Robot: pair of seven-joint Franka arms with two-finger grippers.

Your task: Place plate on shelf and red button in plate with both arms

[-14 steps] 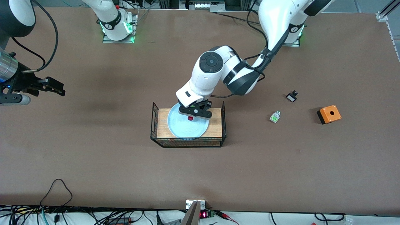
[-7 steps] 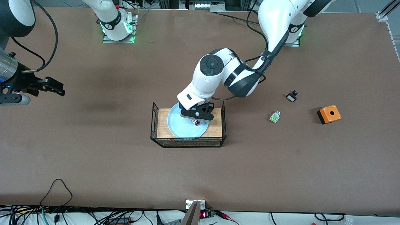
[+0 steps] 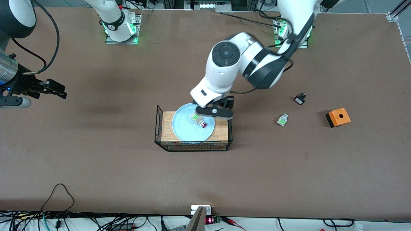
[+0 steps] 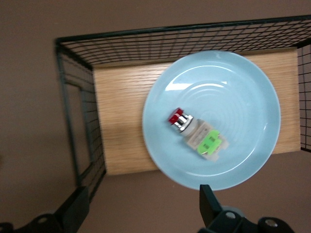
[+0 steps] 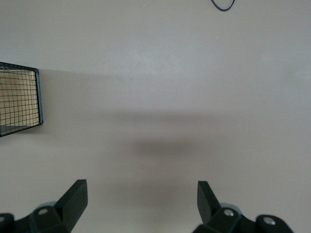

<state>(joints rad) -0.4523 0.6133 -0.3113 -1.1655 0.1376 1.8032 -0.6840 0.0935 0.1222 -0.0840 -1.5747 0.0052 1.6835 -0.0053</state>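
Note:
The pale blue plate (image 3: pixel 184 130) lies on the wooden floor of a black wire basket (image 3: pixel 192 149) in the middle of the table. On the plate rests the red button (image 3: pixel 199 121), on its side and free of any grip. The left wrist view shows the red button (image 4: pixel 194 132) with its red cap, white body and green end on the plate (image 4: pixel 233 87). My left gripper (image 3: pixel 214 112) hangs open and empty over the basket's edge beside the plate; its fingertips (image 4: pixel 142 194) stand wide apart. My right gripper (image 3: pixel 59 90) waits open over bare table at the right arm's end (image 5: pixel 141 187).
Toward the left arm's end of the table lie a white-green part (image 3: pixel 282 120), a small black-and-white part (image 3: pixel 300 98) and an orange box (image 3: pixel 338 117) with a hole in its top. The basket's wire walls (image 4: pixel 73 121) rise round the plate; one basket corner (image 5: pixel 19 97) shows in the right wrist view.
My left gripper opened and let go of the red button, which now lies on the plate. The left arm then rose and drew back toward its base. The right arm has not moved.

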